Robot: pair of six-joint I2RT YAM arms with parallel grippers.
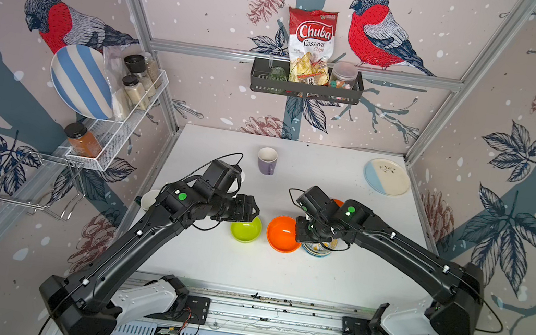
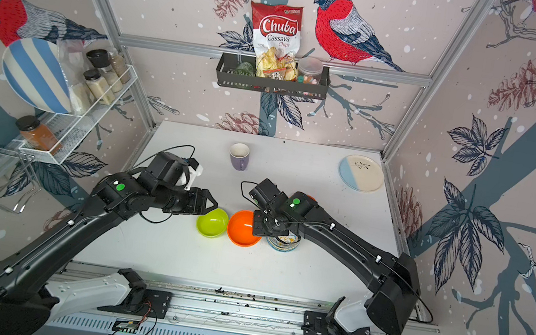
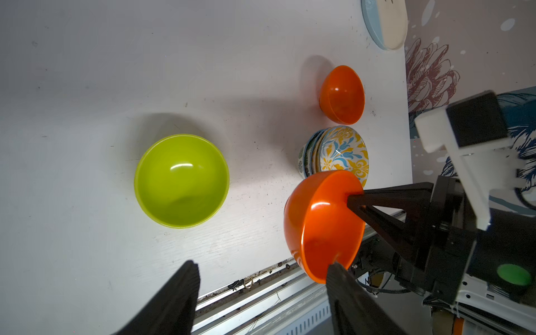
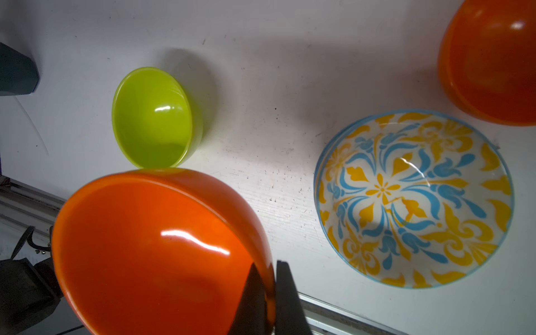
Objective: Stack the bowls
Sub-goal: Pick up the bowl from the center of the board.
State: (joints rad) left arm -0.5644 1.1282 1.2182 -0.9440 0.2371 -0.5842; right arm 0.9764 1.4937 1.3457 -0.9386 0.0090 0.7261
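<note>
Right gripper (image 4: 268, 278): jaws pressed together on the rim of an orange bowl (image 4: 150, 246), one finger inside the wall and one outside. The bowl hangs tipped from that pinch and looks clear of the table (image 1: 244, 265).

- Key relation: in a top view, the stack (image 1: 319, 250) sits at about 3 to 4 o'clock from the held bowl, just beside it and partly under the right wrist.
- The stack is patterned bowls nested together, with a yellow-and-blue floral one on top. I cannot count them.
- The right arm is plainly the nearer one. My guess is a short carry toward 9 o'clock, then the left gripper closes on the bowl before the right lets go.
- The bowls are round, so there is no long axis to line up. Only centring over the floral rim and the tilt matter.

Second orange bowl (image 3: 342, 94): on the table at roughly 12 to 1 o'clock from the stack, close by but apart from it.

Lime bowl (image 1: 246, 229): upright on the table at 9 o'clock from the held bowl, rims near. I cannot tell if they touch.

Left gripper (image 3: 262, 264): fingers (image 3: 185, 290) spread wide, nothing between them and touching nothing. In a top view the lime bowl lies at 6 o'clock from it, just below. The left arm is nearest to that bowl.
</note>
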